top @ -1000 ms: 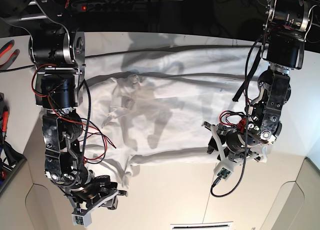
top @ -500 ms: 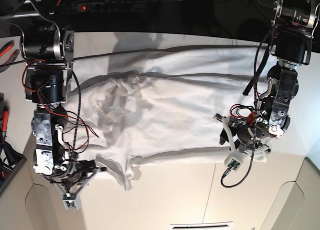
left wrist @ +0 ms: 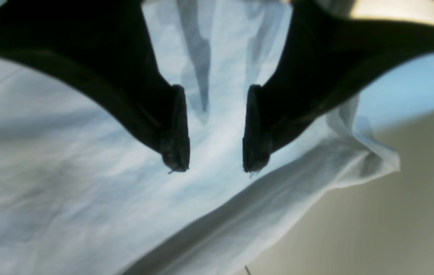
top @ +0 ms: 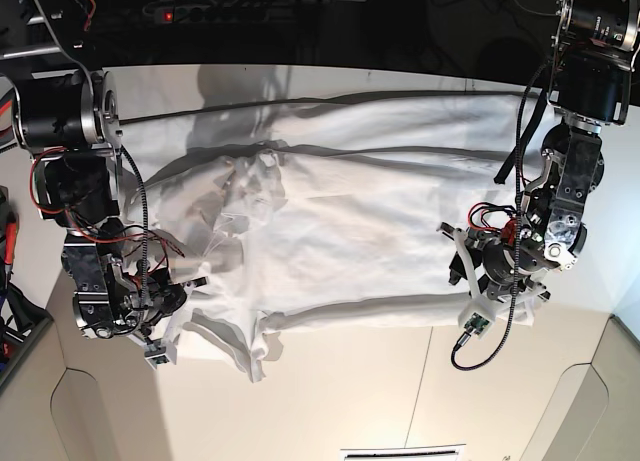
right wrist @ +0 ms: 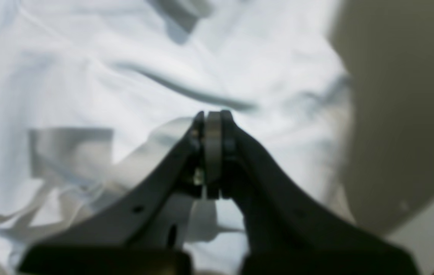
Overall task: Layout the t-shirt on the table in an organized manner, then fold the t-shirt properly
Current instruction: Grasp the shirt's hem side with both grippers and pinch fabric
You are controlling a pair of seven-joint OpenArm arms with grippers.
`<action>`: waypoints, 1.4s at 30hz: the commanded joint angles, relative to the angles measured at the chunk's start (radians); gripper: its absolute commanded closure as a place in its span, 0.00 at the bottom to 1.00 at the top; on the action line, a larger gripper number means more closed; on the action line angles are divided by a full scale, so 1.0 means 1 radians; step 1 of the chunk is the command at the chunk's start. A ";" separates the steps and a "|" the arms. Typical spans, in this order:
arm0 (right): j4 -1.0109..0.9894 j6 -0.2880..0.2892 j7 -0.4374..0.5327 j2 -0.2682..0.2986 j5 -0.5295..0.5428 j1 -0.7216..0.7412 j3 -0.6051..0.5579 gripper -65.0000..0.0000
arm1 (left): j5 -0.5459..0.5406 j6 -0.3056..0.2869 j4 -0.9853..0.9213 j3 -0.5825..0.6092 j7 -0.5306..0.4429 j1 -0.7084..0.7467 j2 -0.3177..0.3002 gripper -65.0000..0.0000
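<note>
The white t-shirt (top: 340,221) lies spread on the table (top: 350,401), wrinkled and bunched at its left end. My left gripper (top: 452,256) hovers open over the shirt's right part; in the left wrist view its gripper (left wrist: 215,164) has only cloth below the gap, close to the hem corner (left wrist: 389,164). My right gripper (top: 190,281) is shut at the shirt's crumpled left edge. In the right wrist view the gripper (right wrist: 213,114) shows a pale strip between the pressed pads. I cannot tell whether cloth is caught there.
A thin dark line (top: 300,103) crosses the back of the table. Red-handled tools (top: 10,226) and a dark tray (top: 20,331) sit at the left edge. A power strip (top: 230,11) lies behind the table. Bare tabletop (left wrist: 392,229) shows beside the hem.
My right arm has swung from the table's front edge up to the shirt's left side, its jaws closing on the way. The left arm drifted slightly right. The shirt has hardly shifted.
</note>
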 commanded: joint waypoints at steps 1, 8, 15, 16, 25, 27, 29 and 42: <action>-0.011 -0.005 0.050 0.007 0.000 0.049 -0.021 1.00 | 0.002 0.005 0.015 -0.007 -0.010 -0.021 -0.011 0.59; -0.078 -0.089 0.397 -0.002 -0.132 0.085 -0.108 1.00 | 0.002 0.005 0.015 -0.007 -0.004 -0.003 -0.011 0.59; -0.166 -0.296 0.656 -0.003 -0.269 0.145 -0.108 1.00 | 0.002 0.005 0.015 -0.007 -0.004 0.001 -0.011 0.59; -0.167 -0.331 0.656 -0.003 -0.269 0.153 -0.108 1.00 | 0.002 0.005 0.015 -0.007 -0.004 0.001 -0.011 0.59; 0.037 -0.108 0.167 -0.005 -0.148 0.142 -0.108 1.00 | 0.002 0.005 0.015 -0.007 -0.005 0.004 -0.011 0.59; 0.075 -0.047 0.047 -0.018 -0.092 0.114 -0.108 1.00 | 0.002 0.005 0.015 -0.007 -0.008 0.004 -0.011 0.59; 0.063 -0.048 0.051 -0.033 -0.092 0.096 -0.108 1.00 | 0.002 0.005 0.015 -0.007 -0.011 0.004 -0.011 0.59; -0.332 -0.113 0.575 -0.043 -0.314 0.138 -0.108 1.00 | 0.001 0.005 0.015 -0.007 0.010 0.018 -0.011 0.59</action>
